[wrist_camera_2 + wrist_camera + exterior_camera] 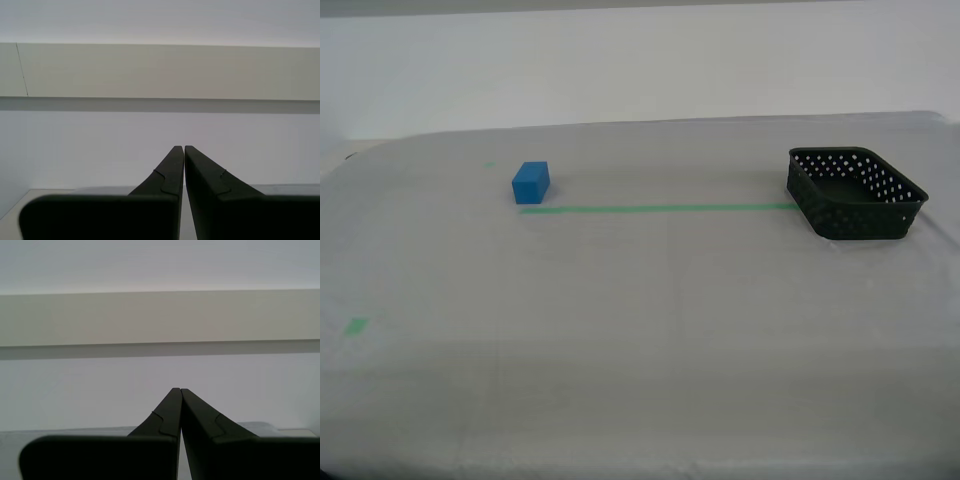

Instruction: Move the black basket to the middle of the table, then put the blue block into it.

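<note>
On the wide cloth-covered table [640, 380], the small solid blue block [531, 182] is sitting toward the exterior view's left, well apart from the square perforated black plastic basket [855, 193] at its right, a thin green tape line [655, 209] running between them.

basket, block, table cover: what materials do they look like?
Black basket: looks like moulded plastic, matte to slightly glossy; its thin walls carry regular rows of round holes. Blue block: solid, plain, evenly coloured faces; could be painted wood, plastic or foam, the exterior view can't settle it. Table: pale grey-white cloth cover, matte, with faint creases and green tape marks.
</note>
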